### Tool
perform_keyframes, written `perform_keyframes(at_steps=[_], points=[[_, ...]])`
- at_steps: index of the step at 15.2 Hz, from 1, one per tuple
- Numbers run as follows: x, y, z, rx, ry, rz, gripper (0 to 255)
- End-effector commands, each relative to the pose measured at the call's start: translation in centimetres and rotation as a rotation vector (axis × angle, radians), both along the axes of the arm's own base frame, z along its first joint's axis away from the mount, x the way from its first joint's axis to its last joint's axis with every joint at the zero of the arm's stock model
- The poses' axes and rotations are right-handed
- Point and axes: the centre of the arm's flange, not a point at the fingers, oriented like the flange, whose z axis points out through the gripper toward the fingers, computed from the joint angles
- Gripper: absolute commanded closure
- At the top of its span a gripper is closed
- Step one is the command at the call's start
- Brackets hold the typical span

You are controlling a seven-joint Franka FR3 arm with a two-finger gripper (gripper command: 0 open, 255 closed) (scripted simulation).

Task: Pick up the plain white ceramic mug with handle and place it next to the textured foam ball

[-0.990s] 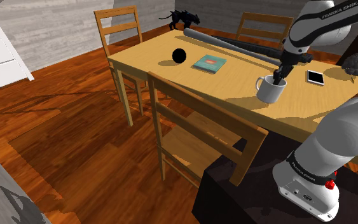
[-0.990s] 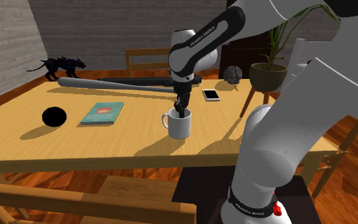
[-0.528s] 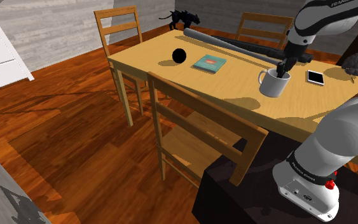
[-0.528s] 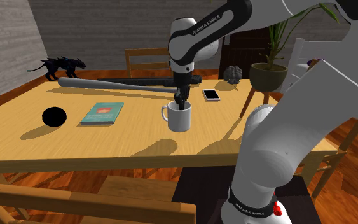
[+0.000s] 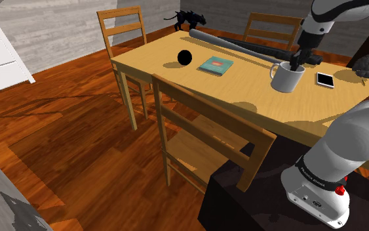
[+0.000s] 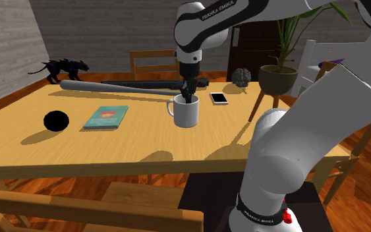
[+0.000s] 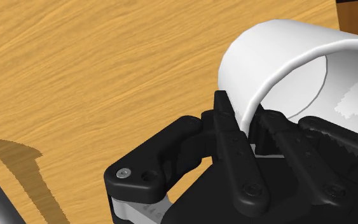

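The wooden desk (image 5: 242, 82) carries a teal book (image 5: 215, 64) and a black ball (image 5: 185, 57). The white arm (image 6: 203, 26) hangs over it. The white mug (image 5: 286, 79) is upright in the air above the desk, well apart from the ball, with the book between them. The fingers (image 7: 228, 127) clamp the mug's wall, one inside and one outside.

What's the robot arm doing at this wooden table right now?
The white arm's black two-finger gripper is shut on the rim of a plain white mug with a handle, one finger inside the wall and one outside. The mug hangs above the wooden table, with its shadow lying apart from it. The round black ball sits well away, beyond a teal book, so the mug is not yet placed beside it.
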Motion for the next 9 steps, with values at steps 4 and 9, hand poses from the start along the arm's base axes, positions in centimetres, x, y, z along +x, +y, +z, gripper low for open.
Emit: perform_keyframes(at_steps=[4, 9], points=[[0.0, 0.0, 2.6, 0.000, 0.000, 0.000, 255], [0.0, 0.0, 5.2, 0.000, 0.000, 0.000, 255]])
